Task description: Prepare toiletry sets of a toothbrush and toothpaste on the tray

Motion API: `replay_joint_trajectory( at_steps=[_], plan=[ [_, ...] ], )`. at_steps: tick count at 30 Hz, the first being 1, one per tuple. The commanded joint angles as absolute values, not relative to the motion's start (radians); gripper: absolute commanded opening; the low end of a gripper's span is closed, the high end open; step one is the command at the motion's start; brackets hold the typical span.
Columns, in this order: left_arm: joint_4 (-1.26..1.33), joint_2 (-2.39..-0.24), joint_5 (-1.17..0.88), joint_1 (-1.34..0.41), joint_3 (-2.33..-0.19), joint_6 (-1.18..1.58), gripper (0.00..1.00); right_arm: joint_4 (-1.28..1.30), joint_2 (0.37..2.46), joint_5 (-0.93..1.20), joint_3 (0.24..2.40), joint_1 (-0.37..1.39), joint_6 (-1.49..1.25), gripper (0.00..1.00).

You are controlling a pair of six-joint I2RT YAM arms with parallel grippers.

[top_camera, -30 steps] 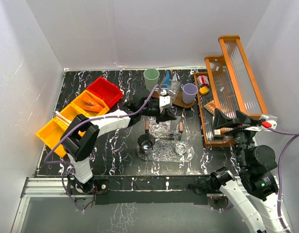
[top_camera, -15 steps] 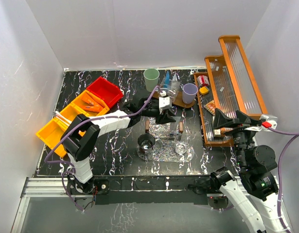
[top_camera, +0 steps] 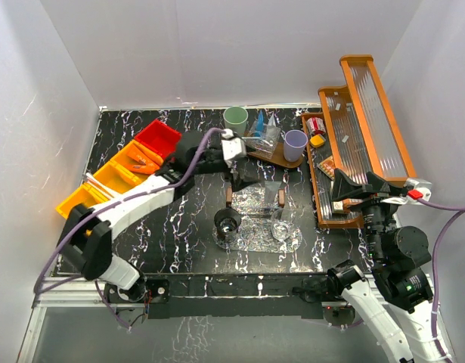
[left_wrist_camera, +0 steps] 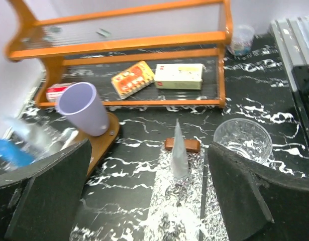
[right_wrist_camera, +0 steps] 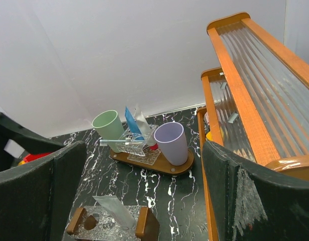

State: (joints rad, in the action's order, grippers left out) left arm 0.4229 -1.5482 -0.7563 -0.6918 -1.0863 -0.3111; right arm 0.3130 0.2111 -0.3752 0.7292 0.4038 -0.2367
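Top external cam: big wooden rack (top_camera: 368,125) w/ ribbed glass shelves ahead of right gripper (top_camera: 358,181), on its right-finger side. Row of red, orange & yellow bins (top_camera: 119,172) well behind left gripper (top_camera: 247,172). Glittery silver tray (top_camera: 255,221) w/ wooden end handles below left fingers, dark cup (top_camera: 227,221) & clear glass (top_camera: 282,230) on it. Oval wooden tray (top_camera: 283,159) off left-finger side, carrying green cup (top_camera: 235,119), lilac cup (top_camera: 295,144) & clear holder (top_camera: 264,134) w/ one blue & one whitish tube between the two cups.

Left wrist cam: fingers (left_wrist_camera: 48,196) spread wide, nothing pinched. Silver tapered tube (left_wrist_camera: 178,155) on silver tray ahead, between fingers, touching neither, narrow end toward far handle; upright or flat, can't tell. Clear glass just ahead of right finger, lilac cup ahead of left finger.

Right wrist cam: fingers (right_wrist_camera: 38,196) spread wide too, empty. Oval tray w/ cups well ahead, between them. Slim pale toothbrush (right_wrist_camera: 119,142) lying across holder, one blue & one whitish tube poking up behind it.
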Motion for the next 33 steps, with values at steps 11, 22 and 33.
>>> replay_joint_trajectory(
  at_steps=[11,22,33],
  plan=[
    [-0.007,-1.251,-0.196,-0.286,-1.053,0.168,0.99,0.269,0.205,-0.373,0.73,0.403,-0.235,0.98],
    [-0.105,-1.403,-0.286,0.175,-1.062,0.674,0.97,0.263,0.207,-0.362,0.724,0.402,-0.241,0.98],
    [-0.308,-1.68,-0.027,0.183,-1.283,0.777,0.5,0.277,0.193,-0.364,0.718,0.403,-0.248,0.98]
  ],
)
